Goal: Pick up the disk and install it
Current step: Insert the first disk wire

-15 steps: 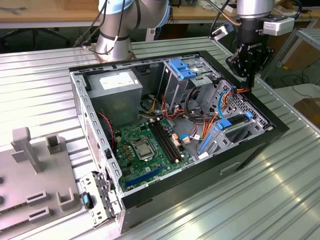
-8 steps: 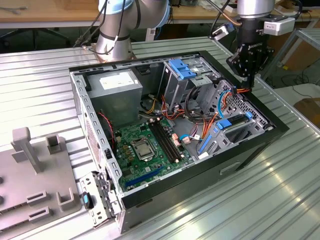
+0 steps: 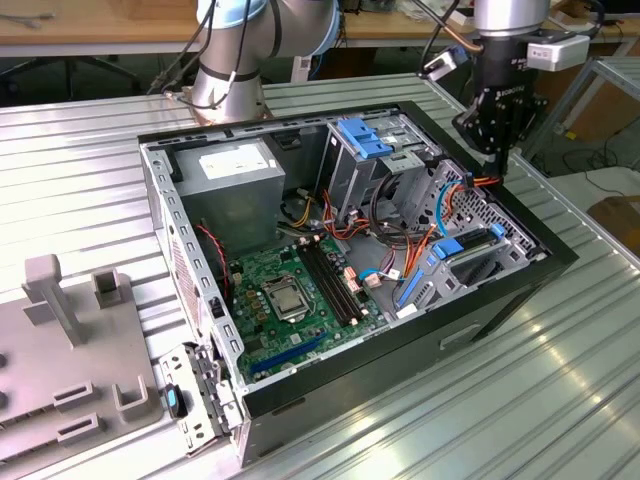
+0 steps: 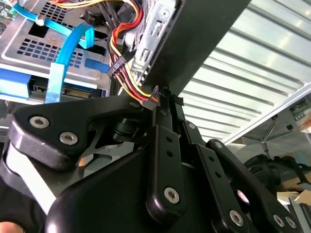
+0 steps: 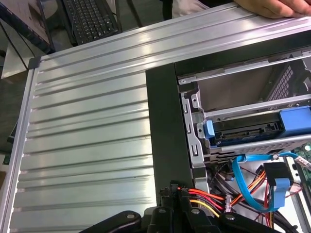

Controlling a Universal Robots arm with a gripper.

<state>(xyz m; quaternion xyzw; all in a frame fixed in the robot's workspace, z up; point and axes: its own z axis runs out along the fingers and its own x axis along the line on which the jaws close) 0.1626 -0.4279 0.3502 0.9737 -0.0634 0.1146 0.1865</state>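
on the exterior view's left, a pale grey plastic fixture [image 3: 70, 340] with upright posts, lying on the ribbed aluminium worktop [image 3: 90, 150]. toward the middle, an open black desktop computer case [image 3: 380, 375] laid on its side, with a green motherboard [image 3: 290, 290] on its floor, a big grey power supply box [image 3: 235, 170] in the far corner and a tall metal cage with a blue latch [image 3: 365, 140] just beside that. further right, inside the case, the flat dark disk with bright blue plastic rails [image 3: 470, 245], seated level in a perforated metal drive bay. seen edge-on in the first wrist view [image 5: 243, 130], connector side facing out, a blue rail at each end, a light blue ribbon cable [image 5: 243, 177] looping just beside it. on the exterior view's right, the black two-finger pincer [image 3: 497, 160] pointing down at the case's far right wall, near the disk but apart from it. fingertips [image 5: 168, 194] closed on a red, orange and yellow wire bundle [image 5: 204, 199] against the black case rim.
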